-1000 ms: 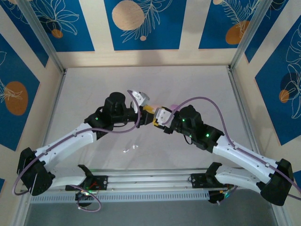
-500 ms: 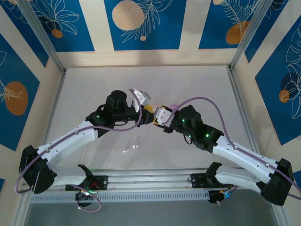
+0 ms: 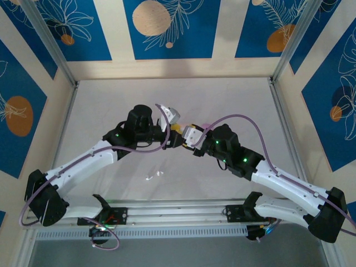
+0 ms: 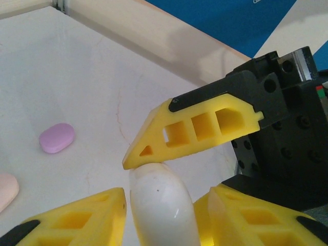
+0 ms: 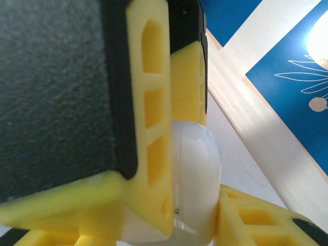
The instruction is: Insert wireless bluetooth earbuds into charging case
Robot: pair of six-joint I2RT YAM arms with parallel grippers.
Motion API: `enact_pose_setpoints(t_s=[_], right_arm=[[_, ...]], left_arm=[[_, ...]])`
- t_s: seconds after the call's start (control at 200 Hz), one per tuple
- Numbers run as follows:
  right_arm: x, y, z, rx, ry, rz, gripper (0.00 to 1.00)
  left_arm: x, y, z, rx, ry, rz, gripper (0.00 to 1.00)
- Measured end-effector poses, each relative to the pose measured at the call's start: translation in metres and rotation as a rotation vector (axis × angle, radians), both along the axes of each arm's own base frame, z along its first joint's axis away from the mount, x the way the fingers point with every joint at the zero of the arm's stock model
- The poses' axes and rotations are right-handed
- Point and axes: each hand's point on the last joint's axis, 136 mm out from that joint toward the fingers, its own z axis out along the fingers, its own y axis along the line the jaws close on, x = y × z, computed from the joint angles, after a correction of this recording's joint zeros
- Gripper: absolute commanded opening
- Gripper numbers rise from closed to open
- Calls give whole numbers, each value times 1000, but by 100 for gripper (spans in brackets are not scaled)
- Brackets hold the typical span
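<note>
Where the arms [image 3: 94, 158] meet over mid-desk, a white case [image 4: 161, 205] is pinched by the right tool [image 5: 195, 225] and is flanked by the fingers [image 4: 77, 220] of the left tool [image 4: 164, 220]; whether these are pressed on it cannot be told. Two white earbuds [image 3: 149, 178] are seen loose on the desk [image 3: 222, 100], apart from the case.

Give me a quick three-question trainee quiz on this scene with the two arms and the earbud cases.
1. True or false: the purple case lies on the table.
2. The case between the left end effector and the right end effector is: A white, B pink, C black.
3. Fill in: both end effectors meet over the table's ____.
Key: 1 true; 2 A; 3 middle.
</note>
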Motion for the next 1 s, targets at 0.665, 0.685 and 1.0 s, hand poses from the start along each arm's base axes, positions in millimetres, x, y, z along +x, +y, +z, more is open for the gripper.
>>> enact_pose_setpoints(t_s=[0.665, 0.685, 1.0], right_arm=[[-12, -12, 20, 132, -80, 104, 53], [-13, -13, 20, 140, -81, 112, 53], [-22, -17, 39, 171, -161, 191, 54]], left_arm=[[-16, 0, 25, -185, -75, -49, 9], [-17, 0, 26, -194, -78, -52, 9], [-24, -3, 44, -274, -86, -89, 10]])
